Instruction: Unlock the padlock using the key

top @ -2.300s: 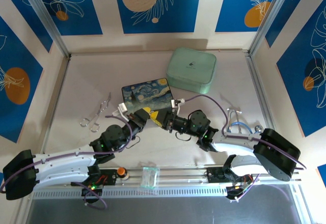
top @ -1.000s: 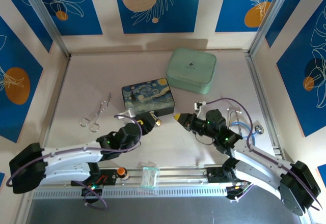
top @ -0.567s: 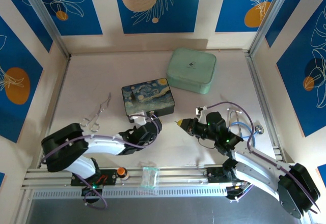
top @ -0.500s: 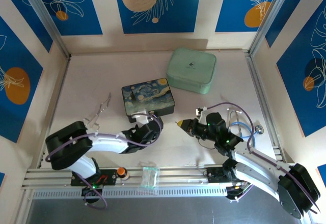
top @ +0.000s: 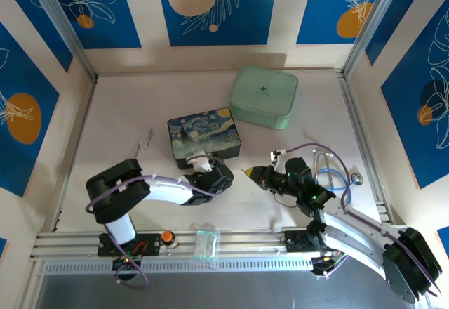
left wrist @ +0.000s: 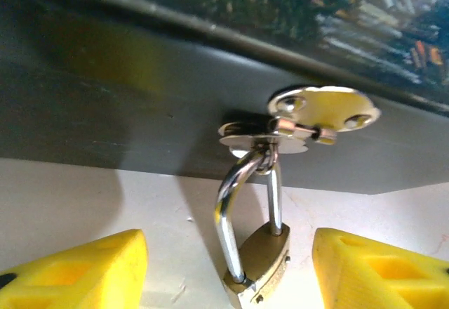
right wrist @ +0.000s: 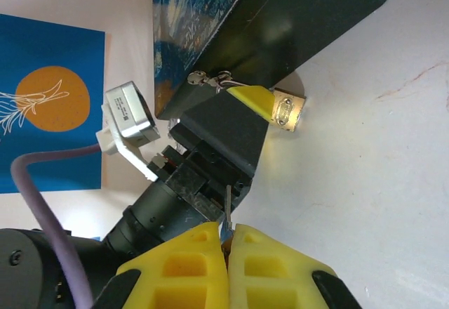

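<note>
Brass padlock (left wrist: 259,270) dangles from the box (left wrist: 140,77), unclamped inside the open left gripper (left wrist: 228,256); the key (right wrist: 228,204) pinched by the right gripper (right wrist: 226,239) may swing it.

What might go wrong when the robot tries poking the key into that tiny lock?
The padlock hangs loose from the hasp of the dark box, and the left gripper stands open either side, not gripping it, so a push may swing it away. The key is thin and pinched at one end by the right gripper; it might twist or slip.
</note>
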Available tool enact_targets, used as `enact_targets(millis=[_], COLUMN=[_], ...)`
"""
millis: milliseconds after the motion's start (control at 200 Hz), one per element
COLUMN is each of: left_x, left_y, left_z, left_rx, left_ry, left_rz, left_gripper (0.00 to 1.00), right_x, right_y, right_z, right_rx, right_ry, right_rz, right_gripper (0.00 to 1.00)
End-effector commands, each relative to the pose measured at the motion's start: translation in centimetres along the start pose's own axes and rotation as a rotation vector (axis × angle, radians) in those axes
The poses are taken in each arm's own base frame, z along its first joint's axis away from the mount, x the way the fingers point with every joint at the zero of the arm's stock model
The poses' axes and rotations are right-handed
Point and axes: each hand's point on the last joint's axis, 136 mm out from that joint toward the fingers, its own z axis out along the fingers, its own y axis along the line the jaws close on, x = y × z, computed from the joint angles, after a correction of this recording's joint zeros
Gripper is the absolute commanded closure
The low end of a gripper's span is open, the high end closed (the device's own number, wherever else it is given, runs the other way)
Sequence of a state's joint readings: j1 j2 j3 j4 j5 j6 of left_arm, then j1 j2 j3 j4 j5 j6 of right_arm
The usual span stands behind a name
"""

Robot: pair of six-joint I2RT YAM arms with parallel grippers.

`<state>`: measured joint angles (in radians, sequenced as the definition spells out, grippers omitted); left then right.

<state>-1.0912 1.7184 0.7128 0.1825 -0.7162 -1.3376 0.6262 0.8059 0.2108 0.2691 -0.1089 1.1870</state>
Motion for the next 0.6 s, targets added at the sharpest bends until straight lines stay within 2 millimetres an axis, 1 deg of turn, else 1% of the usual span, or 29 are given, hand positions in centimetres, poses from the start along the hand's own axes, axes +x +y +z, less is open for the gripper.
enact_targets(millis=[0, 50, 150, 225, 325, 440, 560, 595], left_x=[0.9, 1.5, 2.1, 2.4, 2.2, 2.4, 3.1, 3.2], left_y=[0.6, 0.6, 0.3, 0.0, 0.6, 1.2, 1.5, 1.5], left_z=[1.0, 1.6, 2.3, 2.8, 2.9, 3.5, 4.0, 3.9], left_rx=[0.01, 0.015, 0.009, 0.002, -0.049, -0.086, -0.088, -0.083], left_ry=[-0.007, 0.007, 0.017, 0.022, 0.003, 0.016, 0.052, 0.057], left_rz=[-0.056, -0.064, -0.049, -0.044, -0.013, 0.018, 0.012, 0.009], left_gripper=[0.35, 0.35, 0.39, 0.49, 0.59, 0.63, 0.71, 0.75], right_x=[0.3, 0.3, 0.3, 0.3, 0.3, 0.3, 0.4, 0.5], right_y=[-0.1, -0.2, -0.3, -0.4, -0.7, -1.1, -1.5, -1.5], right_z=[-0.1, -0.1, -0.1, -0.1, -0.1, 0.1, 0.5, 0.7], right_rx=[-0.015, -0.014, -0.011, -0.006, 0.002, 0.017, 0.03, 0.031], right_ry=[0.001, 0.002, 0.0, -0.003, -0.007, -0.012, -0.007, -0.002], right_rz=[0.008, 0.009, 0.011, 0.013, 0.017, 0.017, 0.021, 0.024], right_gripper=[1.0, 1.0, 1.0, 1.0, 1.0, 1.0, 1.0, 1.0])
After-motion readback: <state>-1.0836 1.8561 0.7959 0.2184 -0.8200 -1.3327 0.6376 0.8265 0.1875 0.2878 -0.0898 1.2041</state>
